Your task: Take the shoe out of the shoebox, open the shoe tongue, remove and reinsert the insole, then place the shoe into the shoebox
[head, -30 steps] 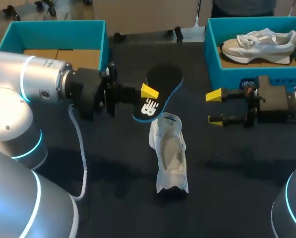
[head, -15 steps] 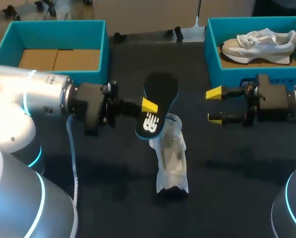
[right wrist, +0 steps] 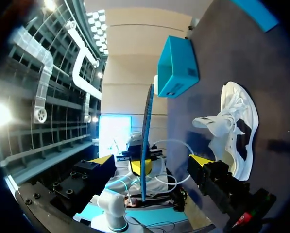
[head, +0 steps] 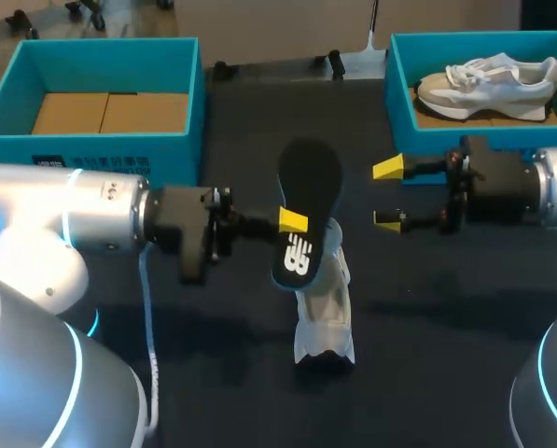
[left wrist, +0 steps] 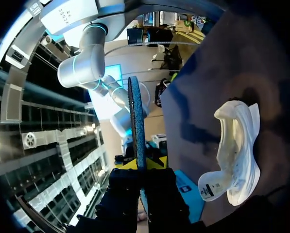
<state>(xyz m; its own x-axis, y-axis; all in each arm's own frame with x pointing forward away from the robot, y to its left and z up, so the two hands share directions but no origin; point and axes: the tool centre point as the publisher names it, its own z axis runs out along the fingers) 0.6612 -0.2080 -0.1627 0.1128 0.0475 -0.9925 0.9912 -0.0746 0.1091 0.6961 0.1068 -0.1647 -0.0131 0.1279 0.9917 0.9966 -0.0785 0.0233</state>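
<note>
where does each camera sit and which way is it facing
head view: above and behind the robot, looking down on the table; left gripper, clamping the insole, enters from the left, open right gripper from the right.
left wrist view: on the left arm, looking past its own gripper and the edge-on insole to the shoe.
right wrist view: on the right arm, looking out through its own open gripper at the insole.
all three share insole and shoe.
</note>
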